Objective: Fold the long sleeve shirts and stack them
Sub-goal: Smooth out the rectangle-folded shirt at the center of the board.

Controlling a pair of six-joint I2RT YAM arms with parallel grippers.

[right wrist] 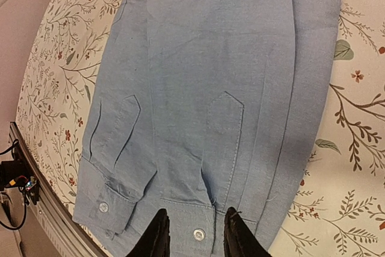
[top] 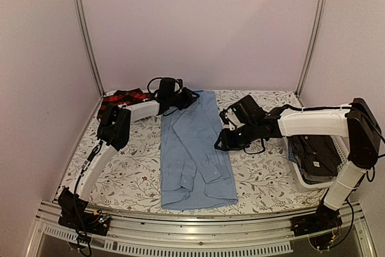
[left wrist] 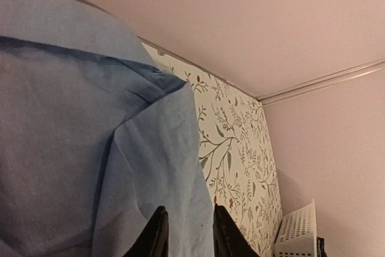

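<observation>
Dim, warm pinkish light throughout, soft shadows under both arms, slight blur in the left wrist view

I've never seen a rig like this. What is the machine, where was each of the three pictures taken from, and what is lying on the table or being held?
The machine is a left arm and a right arm, bolted at the near edge of a table with a floral cover. The wide picture comes from a fixed camera above and behind them. The other two come from a camera on each wrist, so the dark prongs at the bottom are that arm's own fingers. A light blue shirt lies flat in the middle, sleeves folded in. A red-and-black plaid shirt sits at the far left corner. A white basket on the right holds dark shirts. The left end effector is at the blue shirt's collar end; whether it pinches the cloth is unclear. The right end effector hangs open over the shirt's right side, holding nothing.
</observation>
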